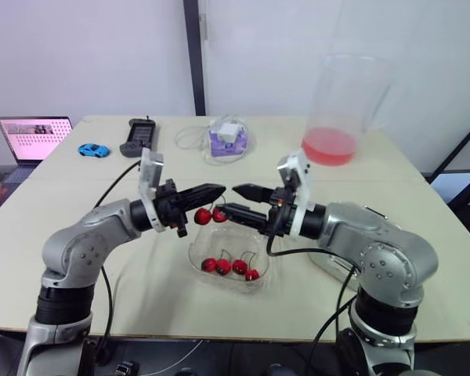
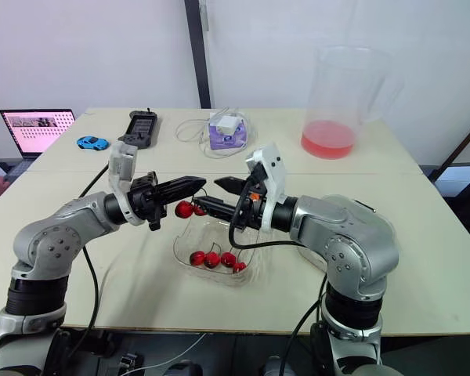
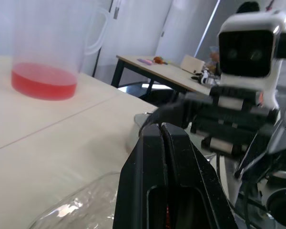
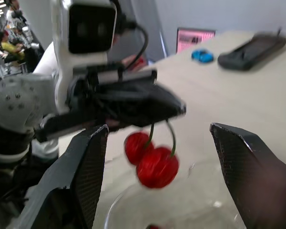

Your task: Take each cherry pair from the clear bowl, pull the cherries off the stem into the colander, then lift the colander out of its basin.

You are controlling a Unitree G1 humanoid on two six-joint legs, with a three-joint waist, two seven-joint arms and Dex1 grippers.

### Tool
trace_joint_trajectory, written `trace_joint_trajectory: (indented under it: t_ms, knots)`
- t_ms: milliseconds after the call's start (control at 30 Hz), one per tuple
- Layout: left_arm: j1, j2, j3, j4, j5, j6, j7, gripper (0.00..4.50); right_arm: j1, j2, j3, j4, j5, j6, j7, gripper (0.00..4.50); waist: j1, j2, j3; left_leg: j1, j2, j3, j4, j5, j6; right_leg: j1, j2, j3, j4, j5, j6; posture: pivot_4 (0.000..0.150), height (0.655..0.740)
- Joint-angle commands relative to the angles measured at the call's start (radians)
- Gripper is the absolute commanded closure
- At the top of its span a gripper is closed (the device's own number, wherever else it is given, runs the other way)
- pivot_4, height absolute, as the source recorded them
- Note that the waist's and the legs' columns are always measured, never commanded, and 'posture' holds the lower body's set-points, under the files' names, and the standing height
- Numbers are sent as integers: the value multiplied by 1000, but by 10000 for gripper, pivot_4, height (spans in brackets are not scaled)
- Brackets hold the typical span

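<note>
Two cherries on joined stems, the cherry pair (image 1: 210, 215), hang from the left gripper (image 1: 218, 189), whose jaws are clamped together on the stems; the pair dangles in the air just above the clear bowl (image 1: 193, 254), which stands at the near middle of the counter (image 1: 164, 305); the right gripper (image 1: 229, 198) faces the left one tip to tip, its jaws spread apart, the upper fingertip level with the left gripper's tip and the lower one just beside the right-hand cherry, though I cannot tell whether it touches; from the right wrist view the pair hangs between the two spread fingers; several red cherries (image 1: 229, 266) lie on the bottom of the bowl; well behind, on the right, stands a tall clear pitcher (image 1: 341, 110) with red liquid low in it; along the far edge lie a purple box (image 1: 229, 139), a black controller (image 1: 139, 137) and a blue toy car (image 1: 93, 150); an open laptop (image 1: 33, 137) sits beyond the far left corner.
</note>
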Motion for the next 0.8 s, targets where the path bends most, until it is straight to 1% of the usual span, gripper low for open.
trace_joint_trajectory:
  t_ms: [33, 100, 167, 367, 467, 567, 800]
  knots:
    - [-13, -9, 3, -38, -22, -4, 8, 45000, 10, -3, 6, -41, 62, 16, -32, 8190, -2, 0, 0, 0, 0, 0, 0, 0, 0, 0, 0, 0, 0, 0, 0, 1500, 7332]
    - [-19, -16, 0, -39, -23, -3, 13, 45000, 29, -11, 31, -24, 49, -16, -64, 8190, -4, 0, 0, 1, 0, 0, 0, 0, 0, 0, 1, 0, 0, 0, 0, 1500, 7332]
    - [-22, -12, -15, -41, -11, -3, 9, 45000, 41, 2, 26, -6, 56, -31, -92, 8190, -4, 0, 0, 1, 0, 0, 0, 0, 0, 0, 1, 0, 0, 0, 0, 1500, 7332]
    - [-25, -10, -16, -38, -12, -5, 11, 45000, 68, -4, 55, 13, 88, -66, -118, 8190, -3, 0, 0, 0, 0, 0, 0, 0, 0, 0, 1, 0, 0, 0, 0, 1500, 7332]
    - [-22, -13, -19, -40, -16, -2, 10, 45000, 69, 3, 71, 26, 101, -86, -135, 16861, -3, 0, 0, 0, 0, 0, 0, 0, 0, 0, 1, 0, 0, 0, 0, 1500, 7332]
    - [-20, -18, -25, -40, -12, -6, 10, 45000, 70, -3, 86, 32, 117, -96, -145, 30695, -3, 0, 0, 0, 0, 0, 0, 0, 0, 0, 1, 0, 0, 0, 0, 1500, 7332]
    - [-13, -17, -22, -50, -14, -4, 14, 45000, 58, -19, 76, 53, 167, -99, -165, 30695, -3, 0, 0, 0, 0, 0, 0, 0, 0, 0, 1, 0, 0, 0, 0, 1500, 7332]
